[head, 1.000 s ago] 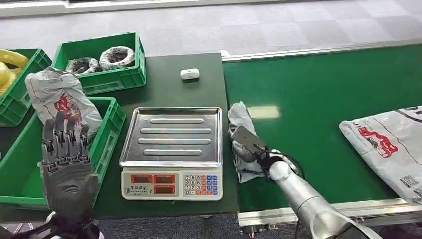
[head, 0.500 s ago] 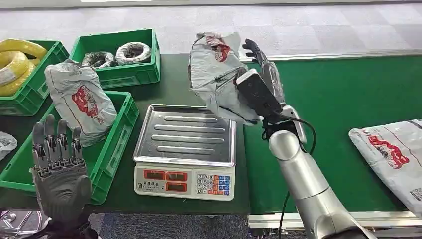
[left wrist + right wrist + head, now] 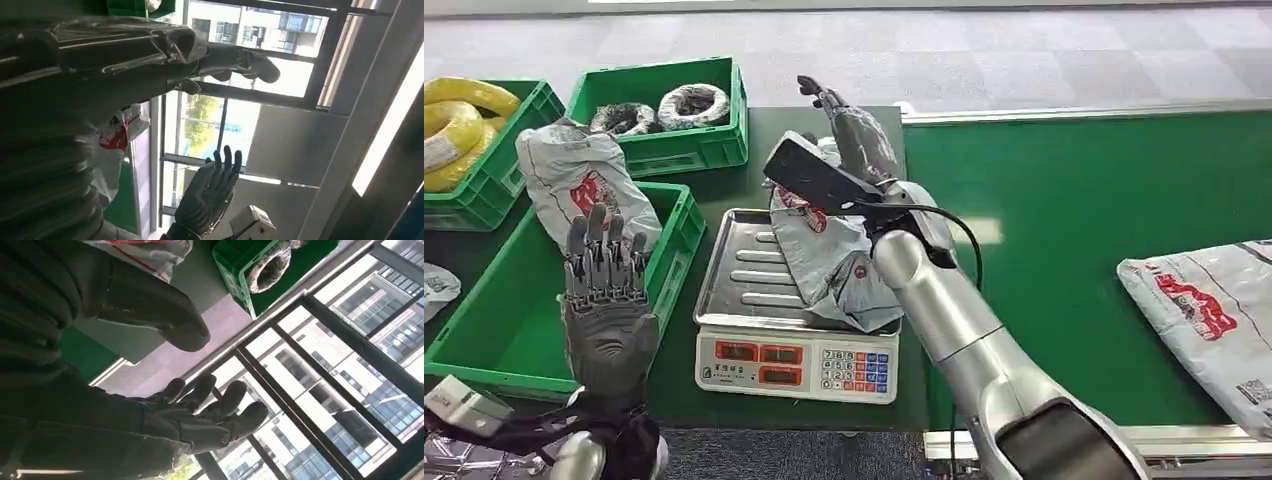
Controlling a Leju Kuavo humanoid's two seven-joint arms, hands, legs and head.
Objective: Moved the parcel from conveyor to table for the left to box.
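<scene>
The grey plastic parcel with red print lies crumpled on the steel weighing tray of the white digital scale, on the dark green table. Its near right corner overhangs the tray edge. Its far end is hidden behind the black camera block on the right wrist.

The right hand extends over the far edge of the table, beyond the parcel, fingers bent, holding nothing. In the right wrist view the same hand shows bent fingers with no contact on any object.

The left hand is raised, palm up-turned, fingers straight and spread, empty. It stands over the near green plastic crate, at the left of the scale. The hand covers part of the crate's right wall.

A second grey parcel with red print leans on the far rim of that crate. A third grey parcel lies on the green conveyor belt at the right, cut off by the frame edge.

The far green crate holds wrapped coils; their material cannot be determined. A crate with yellow coils is cut off at the far left.
</scene>
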